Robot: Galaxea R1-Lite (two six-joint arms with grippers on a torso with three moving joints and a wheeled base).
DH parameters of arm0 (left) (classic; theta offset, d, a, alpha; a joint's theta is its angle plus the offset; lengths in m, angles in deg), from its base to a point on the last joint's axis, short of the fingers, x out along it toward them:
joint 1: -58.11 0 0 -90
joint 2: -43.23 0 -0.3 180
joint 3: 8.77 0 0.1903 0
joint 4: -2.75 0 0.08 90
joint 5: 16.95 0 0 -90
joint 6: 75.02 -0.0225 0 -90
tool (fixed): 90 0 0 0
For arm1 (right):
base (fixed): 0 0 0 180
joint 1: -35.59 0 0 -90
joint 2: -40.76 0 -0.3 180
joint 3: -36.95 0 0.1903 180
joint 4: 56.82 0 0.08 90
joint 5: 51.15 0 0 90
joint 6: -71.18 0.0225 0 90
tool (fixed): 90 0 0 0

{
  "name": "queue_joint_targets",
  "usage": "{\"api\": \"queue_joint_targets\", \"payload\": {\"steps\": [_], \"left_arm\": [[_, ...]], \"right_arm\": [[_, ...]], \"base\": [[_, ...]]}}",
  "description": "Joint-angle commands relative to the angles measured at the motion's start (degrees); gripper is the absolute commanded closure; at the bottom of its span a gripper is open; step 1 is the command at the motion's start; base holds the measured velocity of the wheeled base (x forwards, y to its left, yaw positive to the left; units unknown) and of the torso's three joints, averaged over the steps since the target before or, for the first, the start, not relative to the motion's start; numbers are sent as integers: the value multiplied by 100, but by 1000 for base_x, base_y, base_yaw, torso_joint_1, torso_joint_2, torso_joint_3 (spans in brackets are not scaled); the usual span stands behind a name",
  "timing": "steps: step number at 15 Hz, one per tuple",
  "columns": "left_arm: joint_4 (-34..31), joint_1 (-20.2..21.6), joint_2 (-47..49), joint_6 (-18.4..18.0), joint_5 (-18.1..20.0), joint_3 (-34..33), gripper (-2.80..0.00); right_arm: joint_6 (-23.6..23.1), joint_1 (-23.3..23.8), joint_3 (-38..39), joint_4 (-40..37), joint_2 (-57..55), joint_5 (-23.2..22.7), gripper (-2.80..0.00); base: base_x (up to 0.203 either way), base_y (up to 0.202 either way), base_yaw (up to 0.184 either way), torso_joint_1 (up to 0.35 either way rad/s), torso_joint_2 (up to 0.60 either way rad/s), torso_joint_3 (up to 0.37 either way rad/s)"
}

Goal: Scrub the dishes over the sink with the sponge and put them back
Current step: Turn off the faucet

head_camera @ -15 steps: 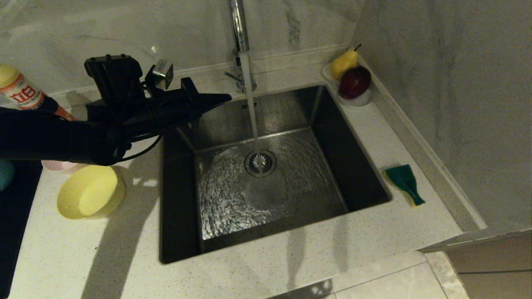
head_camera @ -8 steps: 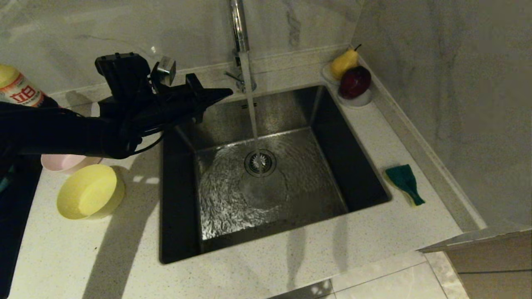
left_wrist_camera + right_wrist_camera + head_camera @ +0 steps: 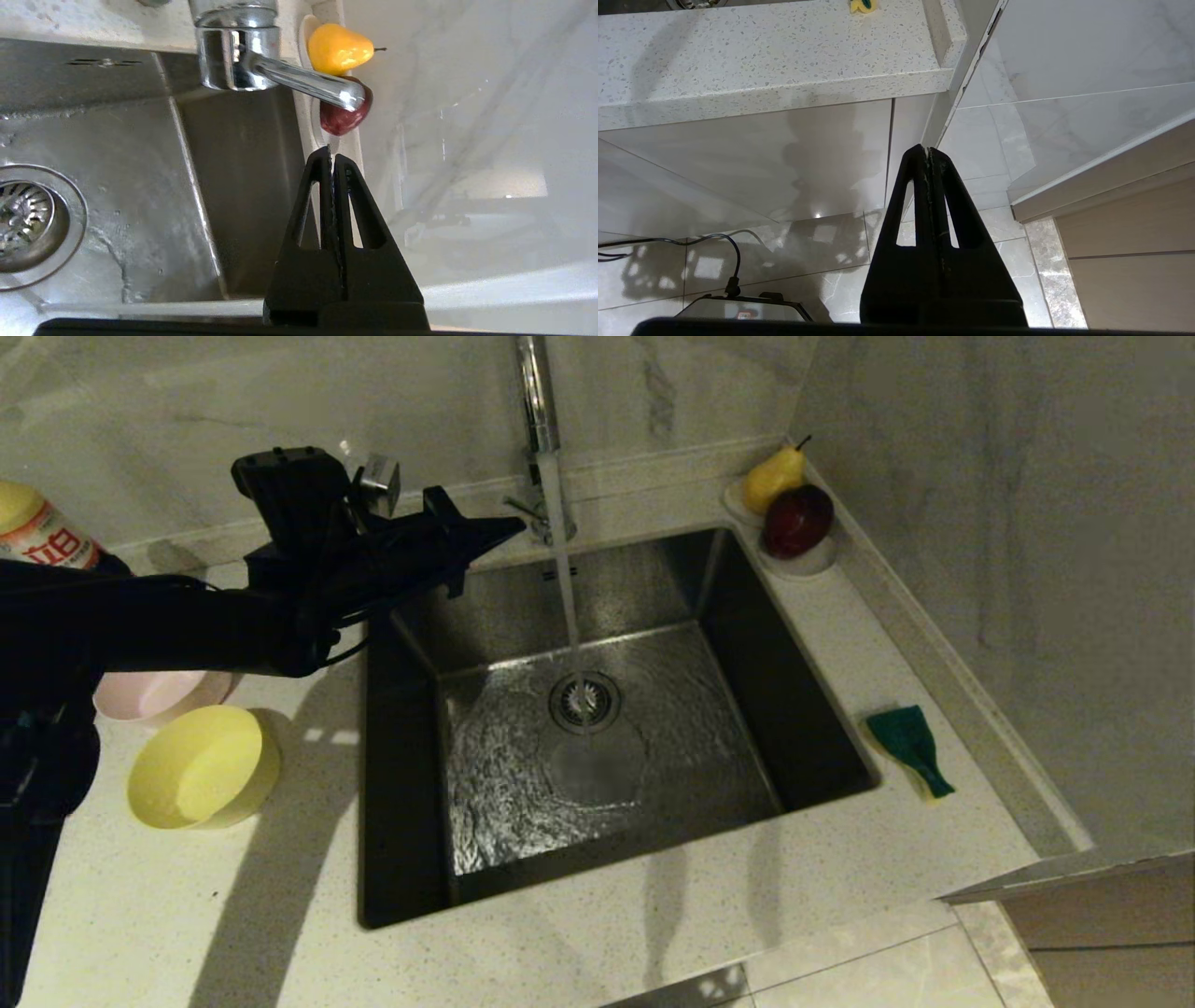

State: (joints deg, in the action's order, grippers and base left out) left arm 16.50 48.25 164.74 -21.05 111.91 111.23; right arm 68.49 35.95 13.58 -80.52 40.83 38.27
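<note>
The steel sink (image 3: 803, 691) lies in the middle of the counter with water running onto its drain. Left of it stand a yellow bowl (image 3: 201, 767) and a pale pink bowl (image 3: 159, 695), partly hidden under my left arm. On the counter right of the sink lies the green and yellow sponge (image 3: 910, 747), also seen in the right wrist view (image 3: 863, 5). My left gripper (image 3: 518, 527) hovers shut and empty over the sink's far left corner, just short of the faucet lever (image 3: 303, 84). My right gripper (image 3: 927, 151) hangs shut below the counter edge, holding nothing.
The faucet (image 3: 537, 401) rises at the back of the sink. A white dish (image 3: 812, 560) with a pear and a red apple sits at the back right corner. A detergent bottle (image 3: 42, 537) stands far left. A marble wall borders the counter's right side.
My left arm has swung right toward the faucet, uncovering more of the pink bowl. The gripper stays shut.
</note>
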Motion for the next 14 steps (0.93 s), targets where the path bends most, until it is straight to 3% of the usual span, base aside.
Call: {"api": "queue_joint_targets", "payload": {"steps": [1, 7, 14], "left_arm": [[16, 17, 141, 74, 21, 205, 0], [15, 78, 473, 356, -72, 825, 0], [-11, 168, 865, 403, -64, 1403, 0]], "right_arm": [[-3, 0, 0, -2, -7, 3, 0], [-3, 0, 0, -2, -7, -3, 0], [-3, 0, 0, 6, -7, 5, 0]], "base": [[0, 0, 0, 0, 0, 0], [0, 0, 0, 0, 0, 0], [0, 0, 0, 0, 0, 0]]}}
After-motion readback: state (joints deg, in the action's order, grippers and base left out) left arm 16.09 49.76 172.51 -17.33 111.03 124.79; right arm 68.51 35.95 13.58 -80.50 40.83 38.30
